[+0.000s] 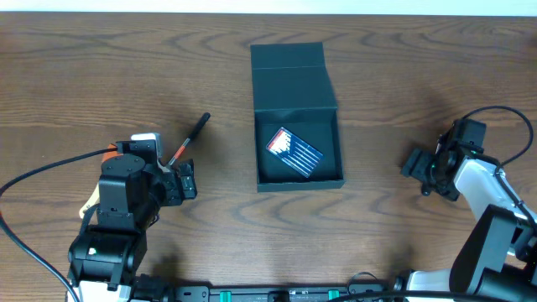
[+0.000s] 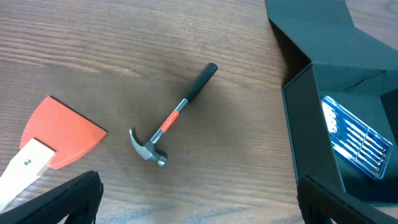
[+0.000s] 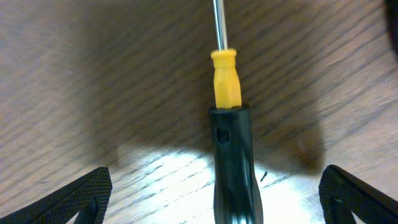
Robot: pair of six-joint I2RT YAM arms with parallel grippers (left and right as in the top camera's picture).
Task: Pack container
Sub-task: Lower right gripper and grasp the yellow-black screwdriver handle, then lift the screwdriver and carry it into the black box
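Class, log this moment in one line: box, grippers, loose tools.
container open, clear plastic case inside | left gripper open, near hammer, orange scraper | right gripper open, over screwdriver

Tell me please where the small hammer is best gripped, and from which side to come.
Grip the hammer on its black handle, coming straight down from above with the jaws closing across it. It lies flat on the table, diagonally, and this thicker end points away from the orange scraper.
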